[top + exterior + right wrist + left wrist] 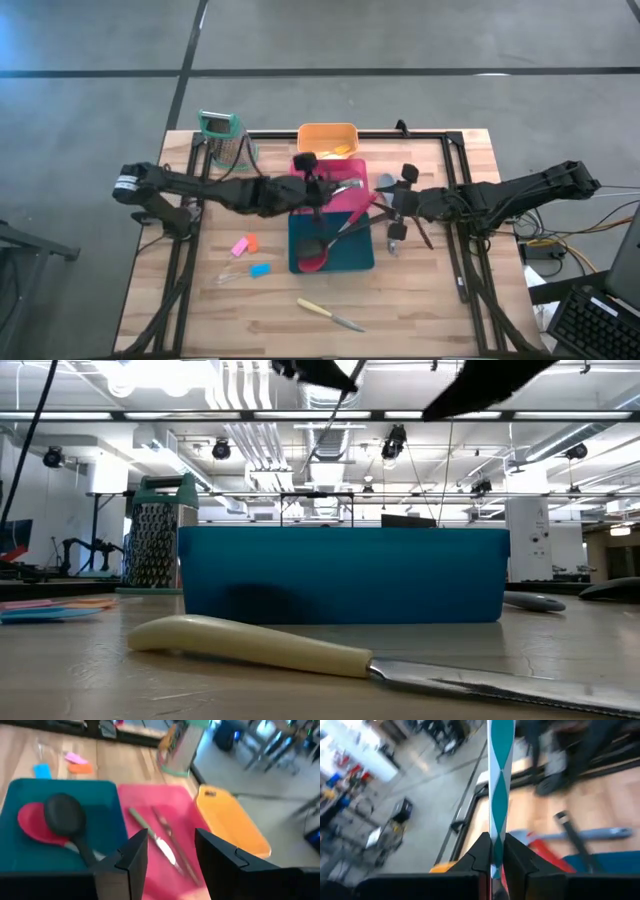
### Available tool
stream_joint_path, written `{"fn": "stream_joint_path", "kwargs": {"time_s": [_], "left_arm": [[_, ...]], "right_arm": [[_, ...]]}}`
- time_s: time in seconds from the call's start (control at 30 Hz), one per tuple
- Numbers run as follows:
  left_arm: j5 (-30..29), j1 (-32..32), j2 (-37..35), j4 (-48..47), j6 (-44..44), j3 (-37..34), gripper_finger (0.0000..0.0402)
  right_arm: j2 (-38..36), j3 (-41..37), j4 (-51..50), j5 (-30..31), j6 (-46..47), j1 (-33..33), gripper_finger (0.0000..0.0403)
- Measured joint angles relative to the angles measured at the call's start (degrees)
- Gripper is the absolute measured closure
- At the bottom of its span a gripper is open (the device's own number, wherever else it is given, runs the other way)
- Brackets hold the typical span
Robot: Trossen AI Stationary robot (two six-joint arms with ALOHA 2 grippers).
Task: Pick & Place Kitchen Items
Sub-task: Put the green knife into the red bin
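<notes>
My left gripper (312, 188) hovers over the pink tray (352, 170) and is shut on a thin teal-and-white striped stick (500, 775). My right gripper (170, 851) is open and empty, just to the right of the pink tray, where metal cutlery (165, 845) lies. A red spoon (31, 824) and a black spoon (65, 815) lie in the teal tray (345, 258). A cream-handled knife (325, 313) lies on the table near the front edge. Small pink, orange and blue pieces (248, 255) lie left of the teal tray. My left gripper pinches the striped stick near its lower end (495, 851) between its two fingertips (481, 855). The stick runs on straight out beyond the fingers, lifted clear of the trays.
An orange tray (327, 135) stands behind the pink one. A green-topped metal grater (222, 135) stands at the far left. A grey spoon (386, 184) and dark utensils (420, 232) lie right of the trays. Black rails (455, 190) run along the table's sides.
</notes>
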Motion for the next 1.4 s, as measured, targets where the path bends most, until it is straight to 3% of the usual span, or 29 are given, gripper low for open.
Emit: {"fn": "stream_joint_path", "kwargs": {"time_s": [0.1, 0.27, 0.43, 0.87, 1.13, 1.4], "left_arm": [[2.5, 4.6, 0.0, -2.3, -2.4, 0.0, 0.0374], [13.4, 12.4, 1.7, -4.5, -8.9, -0.1, 0.0374], [15.9, 16.2, 4.2, -5.4, -13.3, -0.1, 0.0374], [18.2, 17.5, 13.8, -9.3, -17.3, 0.6, 0.0374], [19.0, 17.7, 20.0, -17.6, -18.4, 5.2, 0.0374], [24.0, 18.7, 24.8, -22.2, -18.3, 11.2, 0.0374]], "right_arm": [[-1.1, 0.0, -5.1, 0.9, 3.8, 0.0, 0.0252], [-2.4, 0.0, -6.8, 1.1, 5.5, 0.0, 0.0274], [-3.7, 0.0, -7.3, 1.1, 5.0, 0.0, 0.0300], [-5.2, 0.0, -7.2, 1.0, 4.3, 0.0, 0.0360], [-5.2, 0.0, -7.4, 1.0, 4.3, 0.0, 0.0379], [-5.1, 0.0, -7.4, 0.8, 4.4, 0.0, 0.0393]]}}
